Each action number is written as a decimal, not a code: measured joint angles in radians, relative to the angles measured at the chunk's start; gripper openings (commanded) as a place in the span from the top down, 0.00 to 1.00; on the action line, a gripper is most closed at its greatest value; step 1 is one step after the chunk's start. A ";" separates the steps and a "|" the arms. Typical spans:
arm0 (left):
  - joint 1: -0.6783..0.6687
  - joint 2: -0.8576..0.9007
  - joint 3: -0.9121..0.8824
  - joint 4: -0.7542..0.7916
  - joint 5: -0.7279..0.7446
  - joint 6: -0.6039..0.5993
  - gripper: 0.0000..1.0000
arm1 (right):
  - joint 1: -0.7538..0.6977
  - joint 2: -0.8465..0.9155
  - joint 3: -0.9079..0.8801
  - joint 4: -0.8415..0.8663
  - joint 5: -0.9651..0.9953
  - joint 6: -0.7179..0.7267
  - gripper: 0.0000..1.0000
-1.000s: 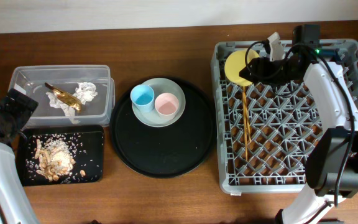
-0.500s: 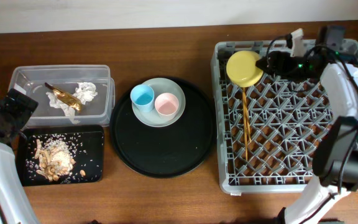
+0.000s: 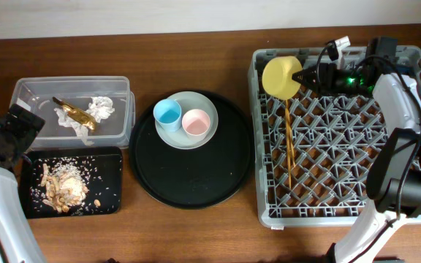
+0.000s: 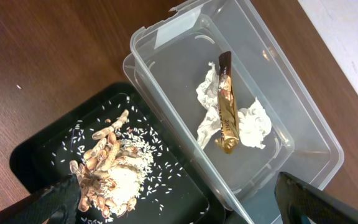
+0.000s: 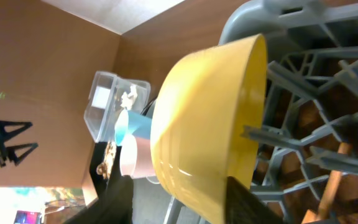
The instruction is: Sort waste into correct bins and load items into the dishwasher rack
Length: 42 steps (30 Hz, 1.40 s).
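- Yellow bowl (image 3: 281,75) stands on edge in the dishwasher rack's (image 3: 320,213) far-left corner, seemingly so the pegs (image 5: 272,134) prop it.
- Right gripper (image 3: 305,75) is at the bowl; I can't tell if it's clamped.
- Left gripper (image 4: 182,196), fingers apart, is well left of the rack.
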 measured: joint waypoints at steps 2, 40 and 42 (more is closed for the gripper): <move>0.000 0.000 0.000 0.000 0.000 0.000 0.01 | 0.000 0.000 0.000 -0.027 -0.004 -0.034 0.65; 0.000 0.000 0.000 0.000 0.000 0.000 0.01 | -0.163 -0.071 0.114 -0.710 -0.040 -0.608 0.96; 0.000 0.000 0.000 0.000 0.000 0.000 0.01 | -0.163 -0.071 0.114 -0.764 -0.016 -0.676 0.96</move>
